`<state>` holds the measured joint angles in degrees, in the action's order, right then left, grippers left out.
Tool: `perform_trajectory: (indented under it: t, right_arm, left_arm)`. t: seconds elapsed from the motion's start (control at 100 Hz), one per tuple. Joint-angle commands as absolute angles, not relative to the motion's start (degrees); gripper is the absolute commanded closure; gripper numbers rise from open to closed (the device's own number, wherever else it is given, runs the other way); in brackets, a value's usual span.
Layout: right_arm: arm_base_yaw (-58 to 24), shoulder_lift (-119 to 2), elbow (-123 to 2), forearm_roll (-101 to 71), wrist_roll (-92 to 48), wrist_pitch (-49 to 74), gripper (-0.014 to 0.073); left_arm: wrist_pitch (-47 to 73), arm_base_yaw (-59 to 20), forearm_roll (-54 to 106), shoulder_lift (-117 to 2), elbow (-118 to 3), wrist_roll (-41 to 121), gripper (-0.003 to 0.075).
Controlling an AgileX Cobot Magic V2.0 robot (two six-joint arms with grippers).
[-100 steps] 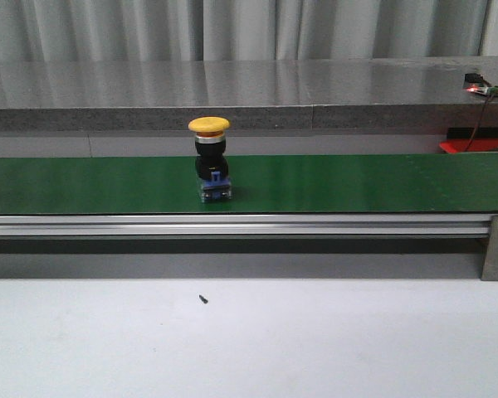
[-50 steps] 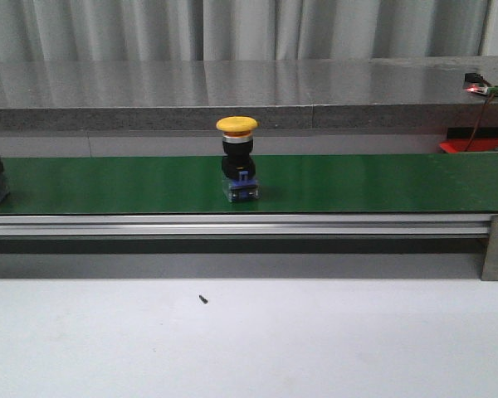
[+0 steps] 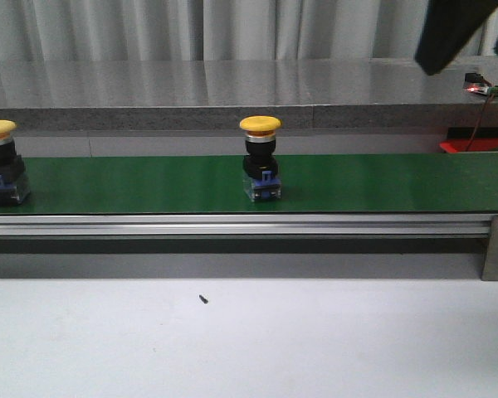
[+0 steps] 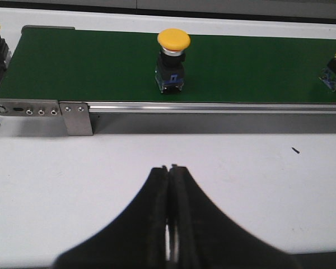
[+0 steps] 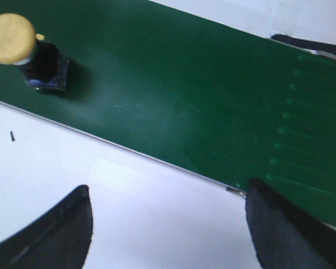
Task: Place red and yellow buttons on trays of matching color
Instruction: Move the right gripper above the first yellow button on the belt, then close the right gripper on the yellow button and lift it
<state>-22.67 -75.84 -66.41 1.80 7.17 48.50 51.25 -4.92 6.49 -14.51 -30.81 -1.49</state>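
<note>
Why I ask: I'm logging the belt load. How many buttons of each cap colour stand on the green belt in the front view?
Yellow-capped: 2, the mid-belt button and the left-edge button.
Red-capped: 0.
Total: 2.

The yellow button (image 3: 261, 157) has shifted right along the green conveyor belt (image 3: 382, 182); a second yellow button (image 3: 0, 162) entered at left; a dark arm (image 3: 452, 33) appeared upper right.

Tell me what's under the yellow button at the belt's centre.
The yellow button tops a black body on a blue-and-clear base, standing upright on the green belt. The belt beneath the base is covered.
</note>
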Motion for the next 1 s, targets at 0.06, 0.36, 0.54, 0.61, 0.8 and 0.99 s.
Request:
perform_trajectory:
  t: [0.06,0.36,0.54,0.61,0.8,0.99]
  right_arm:
    - [-25.0,-80.7,-74.5,0.0,5.8,48.7,0.0025]
    - [-27.6,-93.5,-88.0,-5.2,3.0,58.3,0.0036]
    - [-27.6,-99.6,-92.5,-8.5,3.0,59.6,0.0036]
    - [-27.6,-101.5,-93.4,-8.5,3.0,58.9,0.0036]
    - [-27.6,-104.7,-93.8,-8.5,3.0,55.6,0.0036]
    - [-27.5,-105.1,-93.8,-8.3,3.0,54.3,0.0249]
  left_arm:
    - [47.3,-5.3,7.3,-15.1,-32.3,-1.5,0.074]
    - [47.3,-5.3,7.3,-15.1,-32.3,-1.5,0.074]
    - [47.3,-5.3,7.3,-15.1,-32.3,-1.5,0.074]
    - [47.3,-5.3,7.3,-15.1,-32.3,-1.5,0.074]
    - [47.3,-5.3,7.3,-15.1,-32.3,-1.5,0.074]
    - [47.3,-5.3,7.3,-15.1,-32.3,-1.5,0.074]
